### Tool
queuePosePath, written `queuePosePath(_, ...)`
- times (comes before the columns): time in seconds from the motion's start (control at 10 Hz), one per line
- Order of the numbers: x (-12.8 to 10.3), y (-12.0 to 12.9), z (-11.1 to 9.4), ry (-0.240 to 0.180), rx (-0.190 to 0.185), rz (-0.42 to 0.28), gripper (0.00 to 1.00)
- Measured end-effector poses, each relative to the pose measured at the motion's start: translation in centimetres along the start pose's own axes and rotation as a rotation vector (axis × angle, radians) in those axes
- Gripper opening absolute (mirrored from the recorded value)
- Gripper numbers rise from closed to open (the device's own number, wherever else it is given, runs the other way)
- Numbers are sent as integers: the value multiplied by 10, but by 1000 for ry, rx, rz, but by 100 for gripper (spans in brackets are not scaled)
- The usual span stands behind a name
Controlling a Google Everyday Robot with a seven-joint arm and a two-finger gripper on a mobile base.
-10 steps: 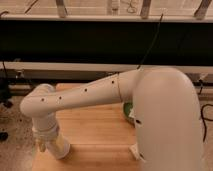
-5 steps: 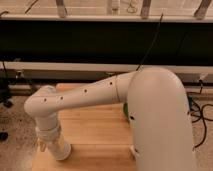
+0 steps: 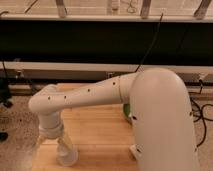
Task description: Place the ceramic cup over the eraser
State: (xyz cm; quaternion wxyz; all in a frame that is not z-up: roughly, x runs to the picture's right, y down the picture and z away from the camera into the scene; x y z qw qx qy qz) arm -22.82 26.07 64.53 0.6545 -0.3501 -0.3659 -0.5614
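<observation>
Camera view showed the arm had swung slightly toward 3 o'clock; gripper (image 3: 64, 149), seemingly clamped on the ceramic cup (image 3: 67, 156), hung at 7 o'clock; eraser unseen.

A lab or test space is showing here: a wooden table (image 3: 100, 135), black cables (image 3: 150, 42) trailing along the dark back wall, speckled floor (image 3: 15, 130) lying at left; the gripper (image 3: 65, 152) is hanging at lower left.

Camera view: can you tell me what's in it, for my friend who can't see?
A big white robot arm reaches left across a wooden table, its gripper pointing down near the table's front left edge with a white ceramic cup at its tip. A bit of green bowl peeks from behind the arm.
</observation>
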Motion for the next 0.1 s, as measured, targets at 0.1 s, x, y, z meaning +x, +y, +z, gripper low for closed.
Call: queuePosePath(0.1,1,2,-1,0,0,0,80)
